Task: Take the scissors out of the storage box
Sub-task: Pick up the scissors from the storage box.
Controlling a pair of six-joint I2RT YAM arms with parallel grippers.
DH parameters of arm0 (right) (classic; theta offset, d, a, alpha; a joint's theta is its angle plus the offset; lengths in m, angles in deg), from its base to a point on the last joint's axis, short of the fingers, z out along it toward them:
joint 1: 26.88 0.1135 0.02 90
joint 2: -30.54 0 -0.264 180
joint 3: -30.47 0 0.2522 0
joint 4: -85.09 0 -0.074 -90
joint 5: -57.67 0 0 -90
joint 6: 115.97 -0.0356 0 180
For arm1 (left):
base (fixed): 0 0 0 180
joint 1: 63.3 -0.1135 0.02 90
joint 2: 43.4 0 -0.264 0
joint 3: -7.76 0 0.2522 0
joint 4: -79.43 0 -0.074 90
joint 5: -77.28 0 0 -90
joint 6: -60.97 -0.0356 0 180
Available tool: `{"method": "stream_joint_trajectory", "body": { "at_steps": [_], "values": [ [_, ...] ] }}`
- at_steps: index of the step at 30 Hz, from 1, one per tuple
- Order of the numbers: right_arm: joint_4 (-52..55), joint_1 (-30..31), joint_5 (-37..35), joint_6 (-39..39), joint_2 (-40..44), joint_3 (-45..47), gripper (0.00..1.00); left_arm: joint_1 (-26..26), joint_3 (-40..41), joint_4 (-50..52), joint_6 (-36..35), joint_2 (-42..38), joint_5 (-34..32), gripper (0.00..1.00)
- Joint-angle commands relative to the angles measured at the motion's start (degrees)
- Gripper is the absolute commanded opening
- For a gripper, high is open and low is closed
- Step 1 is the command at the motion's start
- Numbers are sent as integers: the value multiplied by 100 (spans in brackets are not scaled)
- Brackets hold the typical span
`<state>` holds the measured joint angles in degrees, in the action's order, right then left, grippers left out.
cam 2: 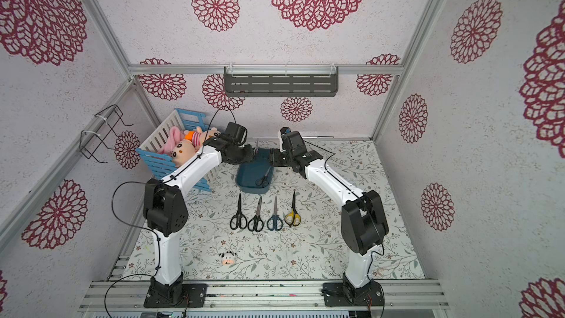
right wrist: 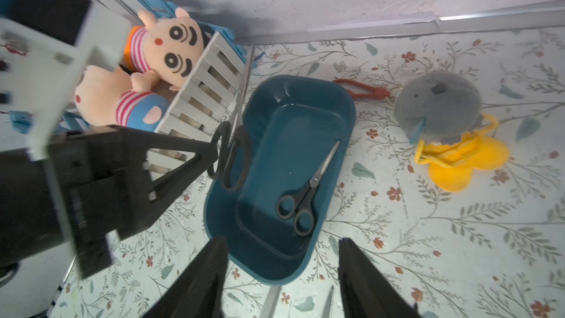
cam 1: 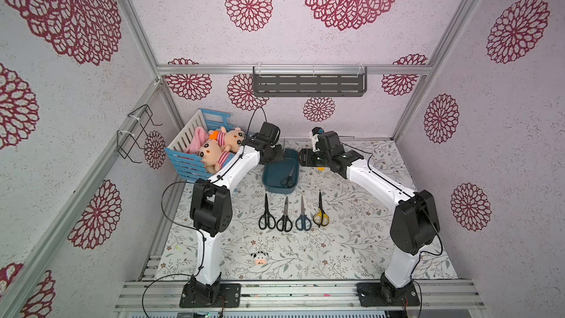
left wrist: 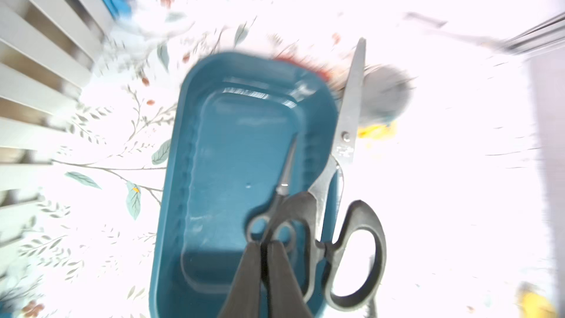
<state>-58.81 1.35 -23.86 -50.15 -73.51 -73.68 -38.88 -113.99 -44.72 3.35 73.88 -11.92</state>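
Step in hand: pair number five. The left gripper [right wrist: 214, 153] holds the large black scissors [left wrist: 351, 108] at the rim of the storage box [cam 1: 273, 169], on the side toward the slatted crate [cam 1: 191, 165]. By the look of it, they are lifted off the box floor.
Left jaws: pinched tight on the black handle, with the blades pointing away past the fingers. The left wrist view is blurred, so I can't read exactly where on the loop the bite sits.
Right jaws: the right gripper [right wrist: 281, 241] is parted with nothing between the fingers, hovering near the box.
Already out: a row of four scissors [cam 1: 286, 208] lies on the table [cam 1: 351, 240] in front of the box, handles toward the robot and blades toward the box.
In the box: one pair, the small black scissors [right wrist: 312, 184], lies flat and diagonal on the floor.
Progress: I'd call it well past halfway. Four pairs are laid out, one is in the jaws and one is to go.
Next move: bring the held pair to the right gripper, let it close on the scissors, and open the left jaws.
Watch for: a grip on the handle alone may let the blades swing, and the crate is close by.
After that: the small pair sits flat near the wall, so it will want a careful pinch.
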Motion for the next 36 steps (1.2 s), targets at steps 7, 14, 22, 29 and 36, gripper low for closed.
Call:
{"method": "stream_joint_trajectory", "body": {
  "at_steps": [7, 14, 22, 29, 36],
  "values": [
    [-959, 218, 392, -526, 393, 391, 63, 533, 908, -488, 352, -908, 123, 0],
    [-1142, 241, 438, -669, 523, 889, 63, 686, 1231, -646, 443, -1235, 125, 0],
    [-1410, 241, 784, -798, 633, 1013, 41, 840, 1262, -697, 359, -1306, 359, 0],
    [-1524, 228, 821, -891, 1028, 1463, 16, 871, 1432, -929, 530, -1289, 425, 0],
    [-1367, 123, 710, -970, 1462, 1805, 6, 959, 1524, -1053, 619, -1451, 380, 24]
  ]
}}
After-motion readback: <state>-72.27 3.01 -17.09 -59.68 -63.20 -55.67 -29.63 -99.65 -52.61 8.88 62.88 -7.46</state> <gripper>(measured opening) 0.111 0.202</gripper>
